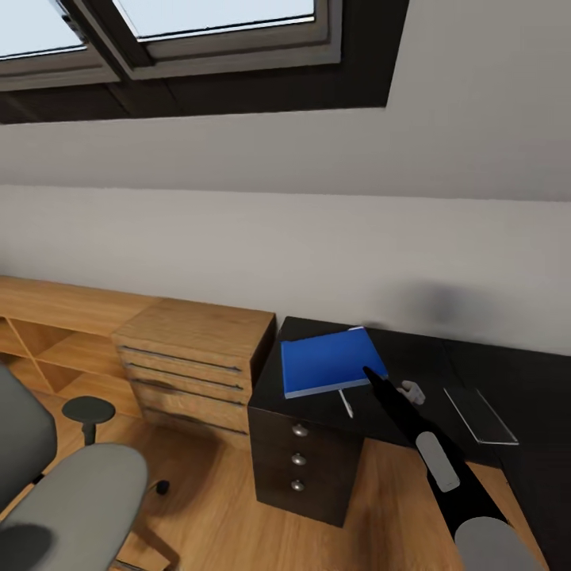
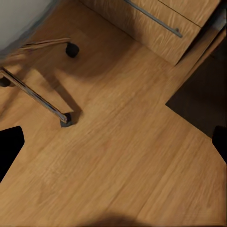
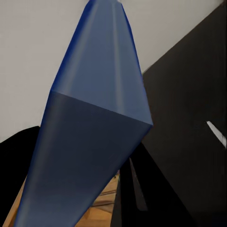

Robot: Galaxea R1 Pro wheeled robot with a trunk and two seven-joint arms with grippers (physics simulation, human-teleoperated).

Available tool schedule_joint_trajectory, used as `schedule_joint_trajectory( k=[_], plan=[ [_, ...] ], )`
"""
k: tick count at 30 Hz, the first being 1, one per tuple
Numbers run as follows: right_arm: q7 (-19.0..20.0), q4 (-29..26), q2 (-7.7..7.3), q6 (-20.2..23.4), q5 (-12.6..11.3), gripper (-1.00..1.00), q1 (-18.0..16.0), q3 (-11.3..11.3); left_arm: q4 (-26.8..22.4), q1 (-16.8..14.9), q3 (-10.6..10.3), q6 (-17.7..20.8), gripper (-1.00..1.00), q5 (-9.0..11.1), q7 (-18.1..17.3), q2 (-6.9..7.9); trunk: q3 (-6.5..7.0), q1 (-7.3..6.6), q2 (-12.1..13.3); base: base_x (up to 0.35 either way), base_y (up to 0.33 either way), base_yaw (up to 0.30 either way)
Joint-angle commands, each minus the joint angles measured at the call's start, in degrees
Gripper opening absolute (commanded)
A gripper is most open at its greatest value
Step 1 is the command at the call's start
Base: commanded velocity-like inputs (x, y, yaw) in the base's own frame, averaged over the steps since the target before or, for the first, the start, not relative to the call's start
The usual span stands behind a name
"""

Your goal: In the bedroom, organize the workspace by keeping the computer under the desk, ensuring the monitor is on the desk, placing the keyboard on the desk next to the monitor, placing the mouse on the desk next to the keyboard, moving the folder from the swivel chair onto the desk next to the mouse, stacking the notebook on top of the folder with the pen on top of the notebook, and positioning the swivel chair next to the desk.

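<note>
The bright blue folder [image 1: 329, 361] is over the left end of the black desk [image 1: 420, 349], above its drawer unit. My right gripper [image 1: 369, 371] is shut on the folder's near right corner. In the right wrist view the folder [image 3: 94, 127] stands edge-on between the black fingers [image 3: 19, 156]. A slim pale pen [image 1: 346, 403] lies on the desk just in front of the folder, and it shows as the pen [image 3: 216, 132] in the right wrist view too. The thin dark notebook [image 1: 480, 414] lies flat further right. My left gripper [image 2: 113, 146] hangs open over the floor beside the swivel chair [image 1: 63, 492].
A light wooden dresser [image 1: 194, 353] stands against the wall left of the desk, joined to a low wooden shelf [image 1: 47, 333]. The black drawer unit [image 1: 300, 456] has round silver knobs. The chair's chrome legs and castors [image 2: 66, 118] spread over the plank floor near my left gripper.
</note>
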Motion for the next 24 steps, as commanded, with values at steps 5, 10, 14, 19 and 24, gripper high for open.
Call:
schedule_joint_trajectory(
  k=[5, 10, 14, 19, 24],
  plan=[
    [0.19, 0.01, -0.01, 0.57, -0.63, -1.0, -0.05, -0.17, 0.03, -0.04, -0.48, -0.18, 1.0, 0.38, 0.12, -0.03, -0.07, 0.01, -0.06, 0.0, 0.0, -0.257],
    [0.19, 0.01, -0.01, 0.51, -0.63, -1.0, -0.05, -0.23, 0.03, -0.04, -0.42, -0.18, 1.0, 0.38, 0.12, -0.03, -0.07, 0.01, -0.06, 0.0, 0.0, -0.257],
    [0.19, 0.02, -0.01, 0.5, -0.63, -1.0, -0.04, -0.27, 0.03, -0.04, -0.4, -0.18, 1.0, 0.38, 0.12, -0.03, -0.07, 0.01, -0.06, 0.0, 0.0, -0.257],
    [0.19, 0.02, -0.1, 0.5, -0.63, -1.0, -0.03, -2.63, 0.03, -0.04, -0.41, -0.18, 1.0, 0.38, 0.12, -0.03, -0.07, 0.01, -0.06, 0.0, 0.0, -0.257],
    [0.19, 0.05, -0.17, 0.51, -0.63, -1.0, -0.05, -4.02, 0.03, -0.04, -0.4, -0.18, 1.0, 0.38, 0.12, 0.0, -0.07, 0.01, -0.06, 0.0, 0.0, -0.257]
  ],
)
